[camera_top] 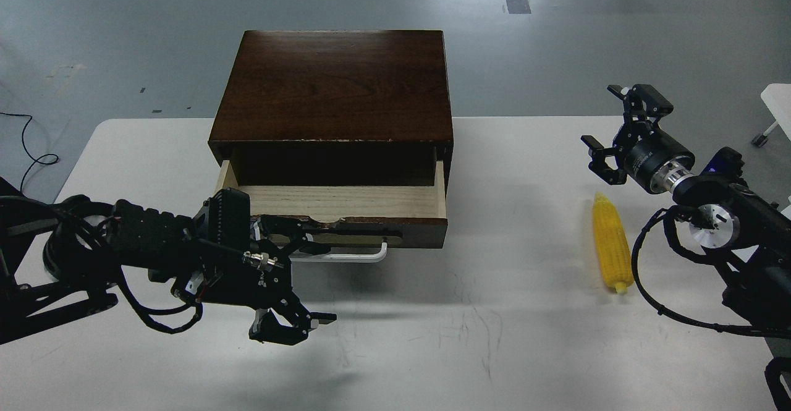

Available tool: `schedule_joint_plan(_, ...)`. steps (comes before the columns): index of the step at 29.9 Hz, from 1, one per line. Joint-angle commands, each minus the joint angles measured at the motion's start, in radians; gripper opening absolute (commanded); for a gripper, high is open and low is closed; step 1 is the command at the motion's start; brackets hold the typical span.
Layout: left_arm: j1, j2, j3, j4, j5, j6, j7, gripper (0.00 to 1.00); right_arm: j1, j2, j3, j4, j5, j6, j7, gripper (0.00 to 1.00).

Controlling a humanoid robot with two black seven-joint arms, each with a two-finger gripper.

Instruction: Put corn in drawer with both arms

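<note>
No writing readable; drawer open (corn outside).

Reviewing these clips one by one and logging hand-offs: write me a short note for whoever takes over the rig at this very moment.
Left gripper: open, empty, raised over the table in front of the drawer's white handle.
Right gripper: open, empty, raised above and behind the corn.
Corn: lying on the table, right of the box, untouched.
Drawer: pulled out, pale interior showing, nothing visible inside.
Done: drawer opened.
Left: grasp the corn, likely with the right arm, place it in the drawer, probably close it.
</note>
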Motion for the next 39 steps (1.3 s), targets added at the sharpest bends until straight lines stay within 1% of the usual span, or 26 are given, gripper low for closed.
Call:
schedule_joint_plan(1, -0.002, 0.004, 0.0, 0.001, 0.0, 0.011, -0.001, 0.99, 0.002, 0.006, 0.0, -0.007, 0.0, 0.001, 0.0, 1.0)
schedule_joint_plan(6, -0.004, 0.009, -0.001, -0.001, 0.0, 0.033, -0.001, 0.99, 0.004, 0.003, 0.0, -0.007, 0.0, 0.001, 0.0, 1.0)
schedule_joint_plan(11, -0.017, 0.009, 0.0, -0.001, 0.0, 0.106, -0.001, 0.99, 0.004, -0.002, 0.0, -0.007, 0.0, 0.002, 0.0, 1.0)
schedule_joint_plan(18, -0.023, 0.016, 0.0, -0.001, 0.0, 0.122, -0.001, 0.99, 0.004, -0.003, -0.001, -0.015, 0.0, 0.002, 0.0, 1.0)
schedule_joint_plan(21, -0.031, 0.021, 0.0, -0.001, 0.0, 0.143, -0.001, 0.99, 0.004, -0.002, 0.0, -0.02, 0.0, 0.002, 0.0, 1.0)
schedule_joint_plan(25, -0.033, 0.024, 0.002, -0.001, 0.0, 0.2, -0.001, 0.99, 0.004, 0.0, 0.0, -0.02, 0.0, 0.002, 0.0, 1.0)
schedule_joint_plan(29, -0.033, 0.029, 0.002, -0.001, 0.0, 0.212, -0.001, 0.99, 0.004, 0.0, -0.001, -0.02, 0.0, 0.002, 0.0, 1.0)
schedule_joint_plan(30, -0.033, 0.035, 0.002, -0.001, 0.0, 0.227, -0.001, 0.99, 0.004, 0.0, -0.001, -0.021, 0.0, 0.002, 0.0, 1.0)
schedule_joint_plan(31, -0.033, 0.044, 0.002, -0.001, 0.0, 0.261, -0.001, 0.99, 0.004, 0.0, -0.001, -0.024, 0.0, 0.002, 0.0, 1.0)
schedule_joint_plan(32, -0.033, 0.044, 0.002, -0.001, 0.0, 0.261, -0.001, 0.99, 0.004, 0.0, -0.001, -0.024, 0.0, 0.002, 0.0, 1.0)
schedule_joint_plan(34, -0.033, 0.071, 0.0, -0.001, 0.0, 0.365, -0.001, 0.99, 0.004, 0.001, -0.001, -0.03, 0.0, 0.002, 0.0, 1.0)
schedule_joint_plan(35, -0.033, 0.079, 0.0, -0.001, 0.0, 0.396, -0.001, 0.99, 0.004, 0.001, -0.001, -0.03, 0.0, 0.002, 0.0, 1.0)
schedule_joint_plan(37, -0.031, 0.111, -0.006, -0.001, 0.0, 0.523, -0.001, 0.99, 0.004, 0.003, -0.001, -0.035, 0.0, 0.004, 0.0, 1.0)
schedule_joint_plan(39, -0.03, 0.128, -0.009, -0.001, 0.0, 0.58, -0.001, 0.99, 0.004, 0.003, -0.001, -0.035, 0.0, 0.004, 0.0, 1.0)
